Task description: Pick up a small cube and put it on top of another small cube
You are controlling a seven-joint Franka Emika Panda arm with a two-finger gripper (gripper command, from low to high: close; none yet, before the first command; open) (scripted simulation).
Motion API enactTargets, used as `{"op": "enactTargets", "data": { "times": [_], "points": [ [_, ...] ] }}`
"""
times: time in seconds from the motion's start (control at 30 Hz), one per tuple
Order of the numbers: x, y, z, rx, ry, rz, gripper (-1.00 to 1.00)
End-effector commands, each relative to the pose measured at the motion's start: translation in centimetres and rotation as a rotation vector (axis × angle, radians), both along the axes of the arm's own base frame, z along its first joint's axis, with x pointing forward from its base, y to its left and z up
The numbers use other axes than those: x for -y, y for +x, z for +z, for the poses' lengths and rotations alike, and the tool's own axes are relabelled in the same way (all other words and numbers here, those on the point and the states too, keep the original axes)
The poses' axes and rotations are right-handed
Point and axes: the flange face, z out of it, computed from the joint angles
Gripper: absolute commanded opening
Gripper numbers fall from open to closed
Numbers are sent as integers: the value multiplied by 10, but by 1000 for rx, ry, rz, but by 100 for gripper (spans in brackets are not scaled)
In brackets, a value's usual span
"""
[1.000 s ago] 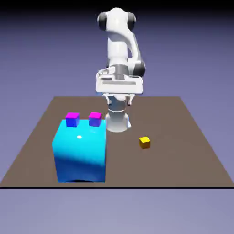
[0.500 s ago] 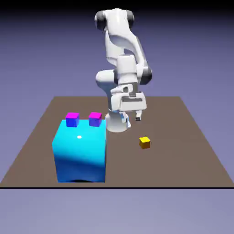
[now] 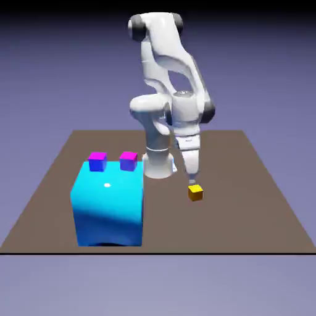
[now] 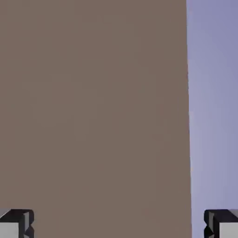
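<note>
Gripper: the two-finger gripper (image 3: 192, 182) points down, its jaws spread wide; the hand view shows the fingertips (image 4: 17, 224) far apart at the bottom corners, with no object held.
Yellow-orange cube: the small yellow-orange cube (image 3: 195, 193) sits on the brown table (image 3: 237, 216), right of centre in the exterior view, directly below the fingers in the frame; whether they touch it cannot be determined.
Arm: the white arm (image 3: 179, 52) bends over at the top and reaches down toward the cube.
Large block: a glossy cyan block (image 3: 110, 207), shading to deep blue lower down, stands on the table toward the exterior view's left.
Magenta-topped cubes: two small blue cubes, one left (image 3: 98, 163) and one right (image 3: 128, 162), appear side by side, apart, at the block's far top edge; their support cannot be confirmed.
Hand view: brown tabletop fills most of it, with a blue-violet strip along the right side.
</note>
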Motion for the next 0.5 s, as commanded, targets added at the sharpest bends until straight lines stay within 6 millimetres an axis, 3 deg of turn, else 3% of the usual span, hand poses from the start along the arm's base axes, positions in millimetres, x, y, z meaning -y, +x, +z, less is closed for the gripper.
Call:
{"op": "enactTargets", "data": {
  "times": [0.0, 0.47],
  "points": [
    [-3, -2, -4, -15, -8, 50, 0],
    [-40, -31, -62, -229, -44, 748, 0]
  ]
}}
